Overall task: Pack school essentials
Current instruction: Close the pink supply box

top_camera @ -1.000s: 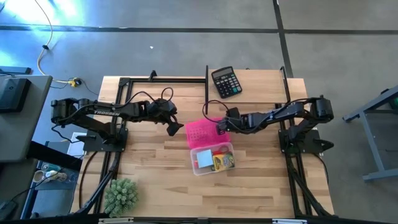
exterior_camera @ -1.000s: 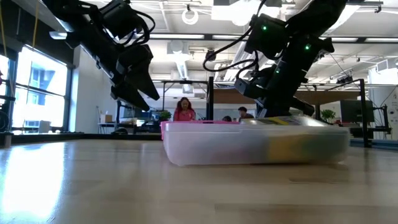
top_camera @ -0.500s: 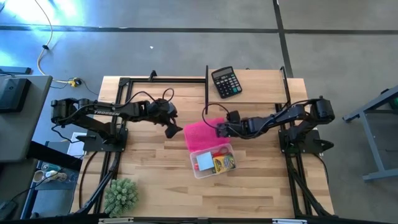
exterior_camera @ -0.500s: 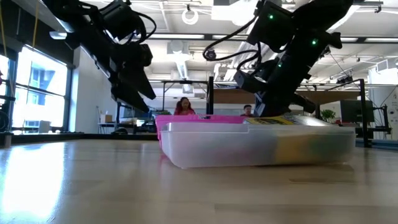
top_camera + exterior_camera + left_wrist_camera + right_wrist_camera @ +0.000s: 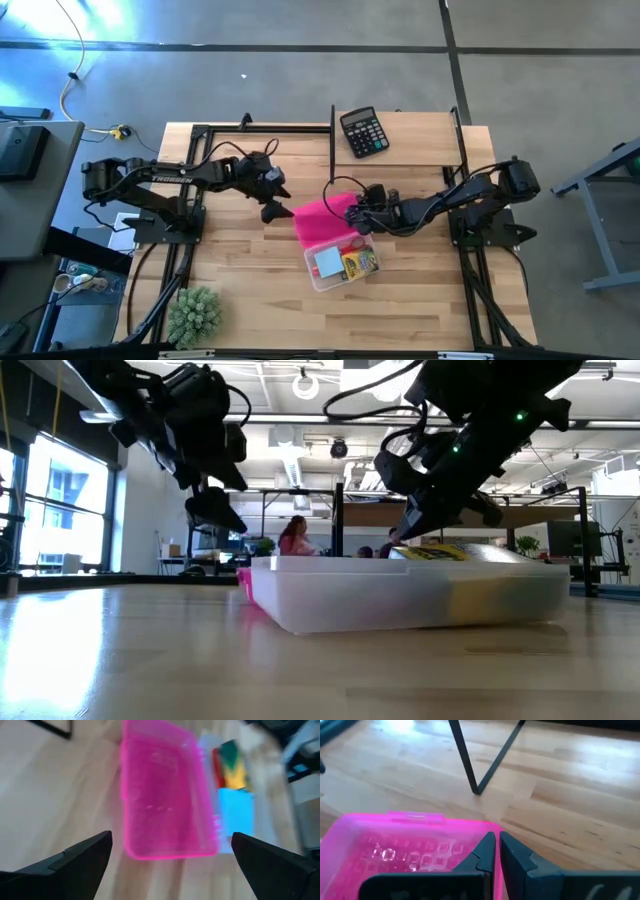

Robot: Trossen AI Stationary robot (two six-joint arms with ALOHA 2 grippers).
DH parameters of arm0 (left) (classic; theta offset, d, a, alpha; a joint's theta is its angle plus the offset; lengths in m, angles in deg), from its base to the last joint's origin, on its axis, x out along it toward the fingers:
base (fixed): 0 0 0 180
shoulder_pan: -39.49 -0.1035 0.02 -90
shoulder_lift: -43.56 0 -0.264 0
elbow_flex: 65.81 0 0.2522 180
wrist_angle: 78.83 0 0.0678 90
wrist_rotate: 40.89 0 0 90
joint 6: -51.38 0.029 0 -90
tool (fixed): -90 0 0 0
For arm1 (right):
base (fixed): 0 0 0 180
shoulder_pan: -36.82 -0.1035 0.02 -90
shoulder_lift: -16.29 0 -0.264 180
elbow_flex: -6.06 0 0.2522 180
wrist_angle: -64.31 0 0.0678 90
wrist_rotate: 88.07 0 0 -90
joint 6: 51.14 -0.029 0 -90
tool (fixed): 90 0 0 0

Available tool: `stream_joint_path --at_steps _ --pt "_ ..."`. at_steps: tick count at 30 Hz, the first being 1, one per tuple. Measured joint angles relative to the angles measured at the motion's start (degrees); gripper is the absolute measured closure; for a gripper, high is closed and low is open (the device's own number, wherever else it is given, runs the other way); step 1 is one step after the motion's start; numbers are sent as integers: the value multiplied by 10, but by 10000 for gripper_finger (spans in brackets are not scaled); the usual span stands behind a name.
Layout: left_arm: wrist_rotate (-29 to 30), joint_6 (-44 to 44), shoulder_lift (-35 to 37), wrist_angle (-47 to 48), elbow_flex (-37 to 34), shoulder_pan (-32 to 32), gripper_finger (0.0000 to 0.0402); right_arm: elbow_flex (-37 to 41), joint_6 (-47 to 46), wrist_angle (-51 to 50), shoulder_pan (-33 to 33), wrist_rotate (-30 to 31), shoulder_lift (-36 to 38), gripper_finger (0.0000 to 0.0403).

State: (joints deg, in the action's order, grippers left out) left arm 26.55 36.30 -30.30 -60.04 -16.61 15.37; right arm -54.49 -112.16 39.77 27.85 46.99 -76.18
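Note:
A clear plastic case (image 5: 338, 262) stands at the table's middle. It holds a light-blue notepad (image 5: 328, 262), a yellow-green crayon box (image 5: 359, 263) and red-handled scissors (image 5: 352, 244). Its pink lid (image 5: 320, 220) lies open on the far-left side of the case. My right gripper (image 5: 352, 216) is shut at the lid's right edge. My left gripper (image 5: 272, 207) hangs open just left of the lid, touching nothing. In the left wrist view the lid (image 5: 162, 795) and the notepad (image 5: 236, 815) lie ahead of the open fingers. My right gripper has its shut fingertips (image 5: 487, 851) against the pink lid's rim near a corner (image 5: 479, 831). It comes slanting down from the table's right. The lid lies open beside the case. Whether the rim is caught between the fingers, I cannot tell.
A black calculator (image 5: 364, 131) lies at the far edge. A black frame bar (image 5: 332, 140) stands behind the lid. A green plant ball (image 5: 194, 315) sits at the near left corner. Bare wood lies near the front edge. People (image 5: 296, 535) show in the room beyond.
My right gripper has risen a little and turned at its wrist, staying shut at the lid. The lid and the case have slid a little leftward and turned with it. My left gripper has turned at its wrist toward the lid, staying in place and open.

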Motion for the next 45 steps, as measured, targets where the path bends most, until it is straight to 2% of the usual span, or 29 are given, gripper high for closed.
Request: stream_joint_path --at_steps 2,5,13,17,19,23,27,41,45 --pt "-26 -22 0 -16 0 1 2 0 0 3 -4 9 0 387" --pt "-27 -35 0 -19 0 7 2 0 0 3 -5 -2 0 387" --pt "-23 -29 0 -19 0 7 2 0 10 3 37 -109 0 381" --pt "-23 -22 0 -19 0 7 2 0 29 8 62 -180 0 353" --pt "-23 -14 0 -19 0 7 2 0 35 16 68 -196 0 335" --pt "-23 -12 0 -19 0 7 2 0 45 12 77 -203 0 301" --pt "-23 -8 0 -19 0 7 2 0 52 -4 87 -216 0 283" --pt "-21 -8 0 -20 0 7 2 0 55 -7 101 -245 -32 282" --pt "-21 -8 0 -20 0 7 2 0 45 -8 103 -253 -32 303"
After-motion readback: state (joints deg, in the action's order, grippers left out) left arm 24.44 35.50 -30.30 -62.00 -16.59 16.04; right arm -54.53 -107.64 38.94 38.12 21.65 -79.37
